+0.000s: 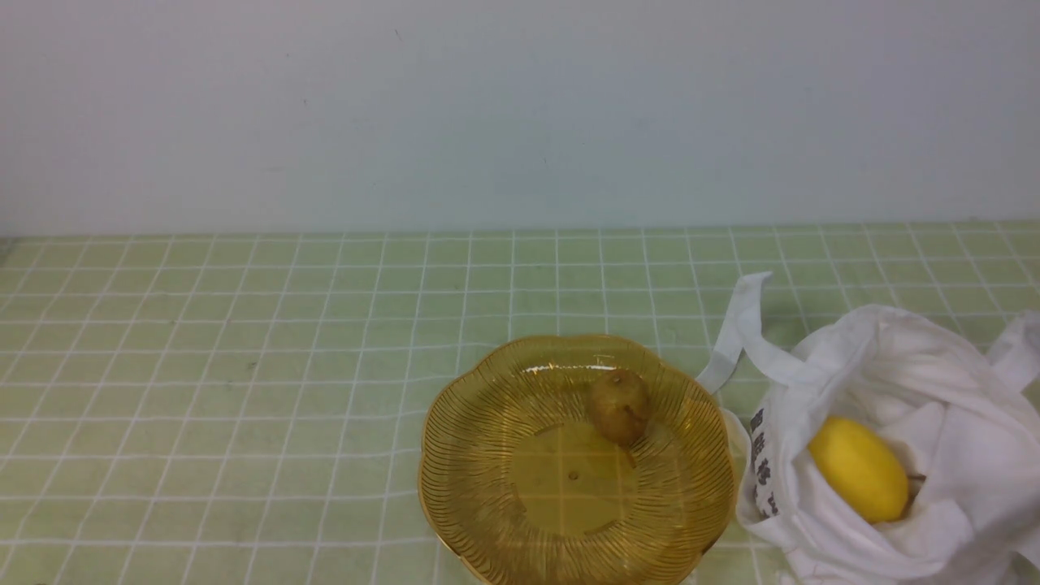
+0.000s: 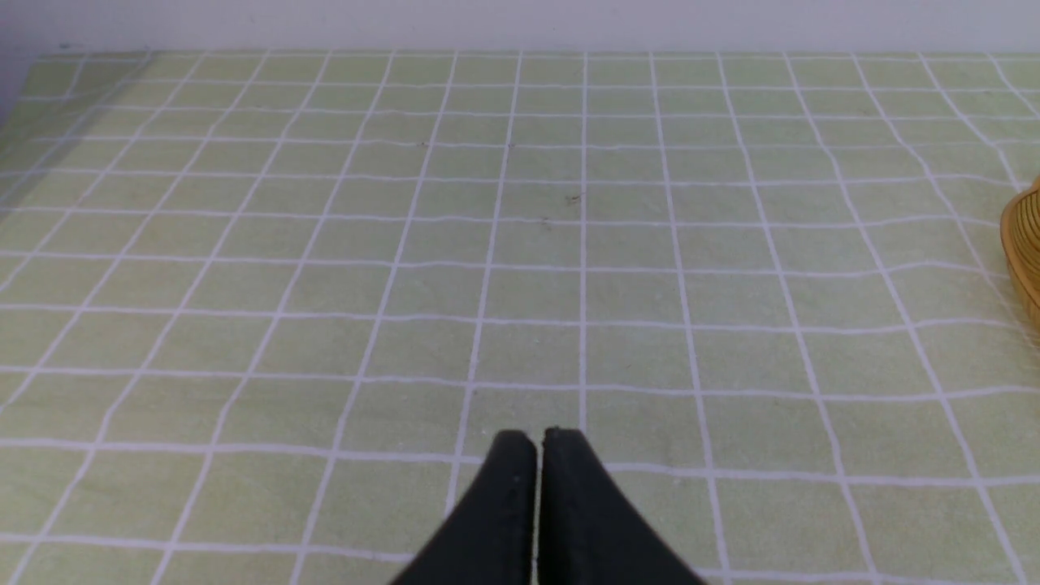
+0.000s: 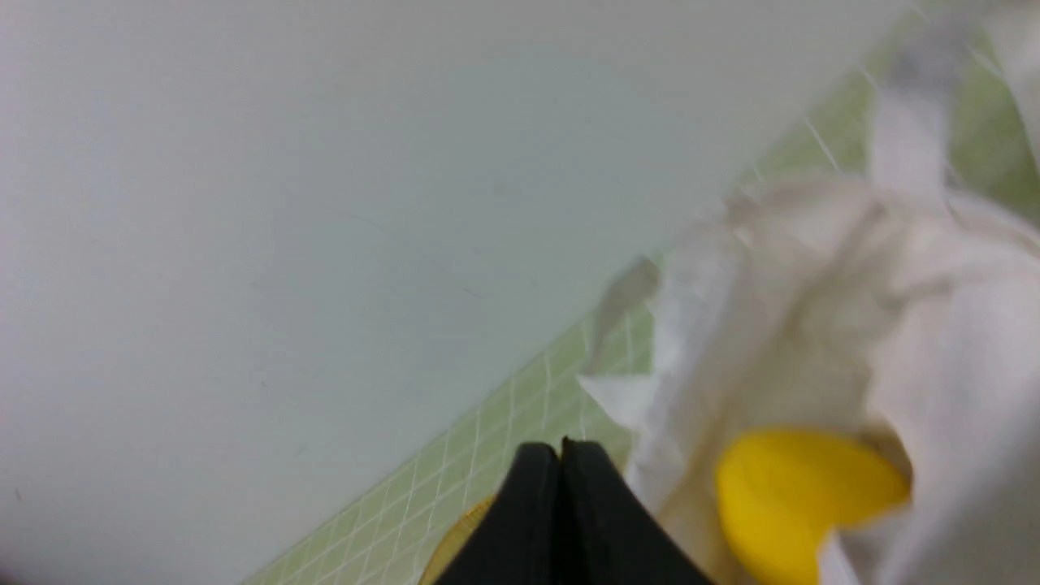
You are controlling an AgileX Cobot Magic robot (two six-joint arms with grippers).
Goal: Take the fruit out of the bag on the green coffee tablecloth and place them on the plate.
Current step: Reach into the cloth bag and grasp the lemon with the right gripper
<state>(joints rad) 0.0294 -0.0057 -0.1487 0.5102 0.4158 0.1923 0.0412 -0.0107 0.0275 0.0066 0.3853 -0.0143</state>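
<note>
Lying in bag (image 1: 918, 357) right of plate (image 1: 471, 439): lemon (image 1: 859, 469), long axis slanting far-left to near-right | right tool (image 3: 561, 447) nearer, tips together, empty | left tool (image 2: 540, 436) together too

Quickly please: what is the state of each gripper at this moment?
Left gripper: closed, holding nothing.
Right gripper: closed, holding nothing.
</note>
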